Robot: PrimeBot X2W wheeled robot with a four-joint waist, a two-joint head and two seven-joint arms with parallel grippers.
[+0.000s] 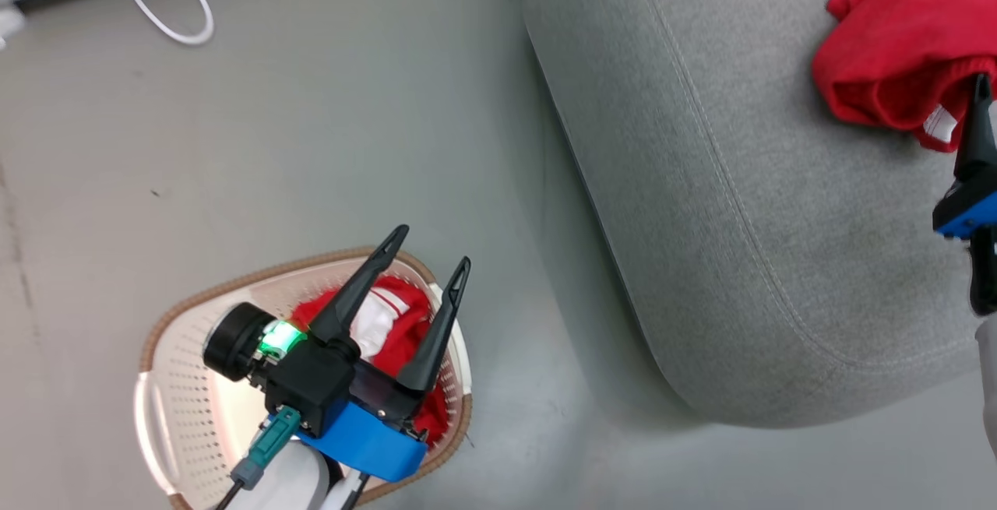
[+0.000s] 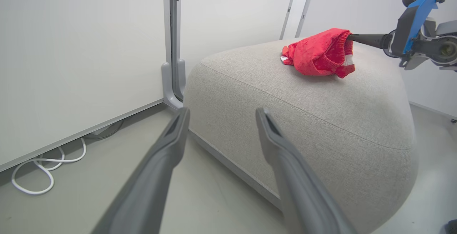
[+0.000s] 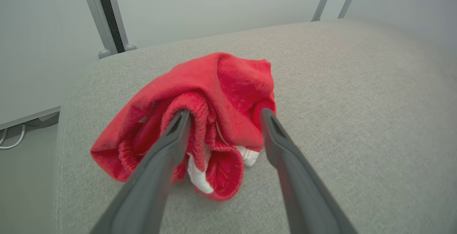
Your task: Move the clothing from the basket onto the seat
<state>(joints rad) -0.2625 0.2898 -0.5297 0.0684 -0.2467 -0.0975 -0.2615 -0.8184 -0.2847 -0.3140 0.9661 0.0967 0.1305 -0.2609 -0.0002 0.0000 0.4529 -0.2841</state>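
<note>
On the seat (image 3: 357, 101), the right gripper (image 3: 225, 111) gapes wide, holding nothing, astride a red garment (image 3: 228, 80), one finger seemingly tucked in a fold: a straight, slow retreat looks wise.

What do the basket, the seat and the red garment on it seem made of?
Basket: likely smooth cream plastic, perforated, brown woven-look rim. Seat: matte grey woven upholstery, visible weave, stitched seam. Red garment: soft, fuzzy fabric, perhaps fleece; elastic gathered hem.

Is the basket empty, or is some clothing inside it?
Not empty: a red garment with white trim lies inside the basket.
</note>
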